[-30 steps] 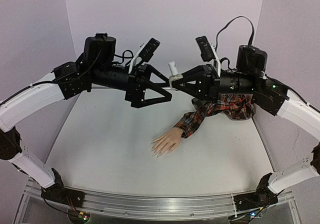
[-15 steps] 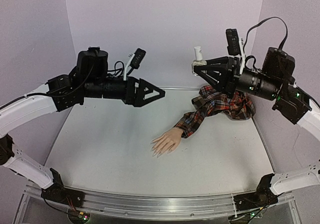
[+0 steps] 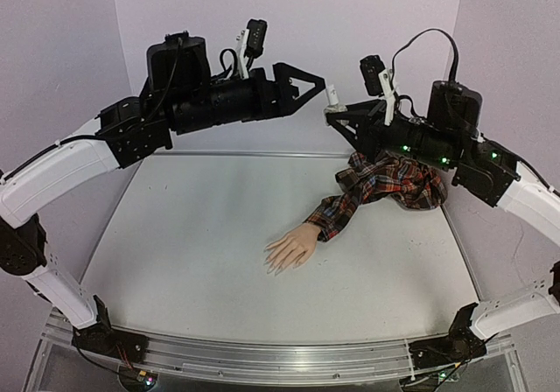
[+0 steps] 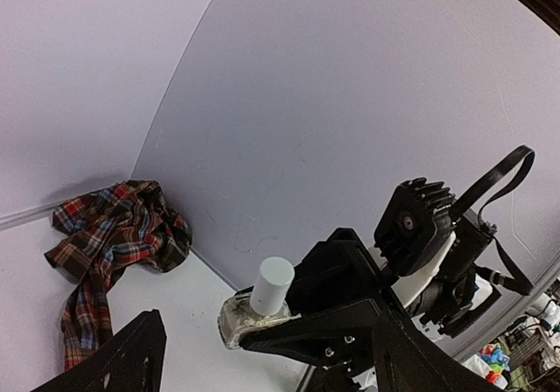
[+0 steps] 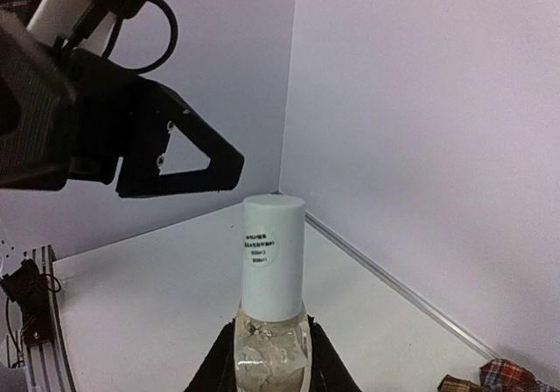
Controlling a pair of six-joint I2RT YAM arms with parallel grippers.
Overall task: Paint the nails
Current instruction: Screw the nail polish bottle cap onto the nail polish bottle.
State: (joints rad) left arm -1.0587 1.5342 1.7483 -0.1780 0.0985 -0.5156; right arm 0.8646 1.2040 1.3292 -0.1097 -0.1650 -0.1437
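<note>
My right end effector (image 3: pixel 336 112) is pinching a small clear bottle (image 5: pixel 269 344) by its body. The bottle's white cylindrical cap (image 5: pixel 273 256) sticks out past the fingertips. My left end effector (image 3: pixel 317 83) has its fingers spread wide. In its own wrist view the cap sits out ahead, in the gap between them. From the top camera its tip is just beside and slightly above the cap, and I cannot tell from there whether they touch. The right wrist view shows it up and to the left of the cap, apart from it.

Both end effectors are raised high over the white counter (image 3: pixel 192 234). The pale nails (image 3: pixel 274 266) are too small for me to make out singly. They tip the fingers of a skin-coloured mannequin hand (image 3: pixel 293 248) lying on the counter, well below both end effectors and nearer the arm bases. Its red plaid shirt sleeve (image 3: pixel 346 206) runs back to a bunched heap beneath the right end effector.
</note>
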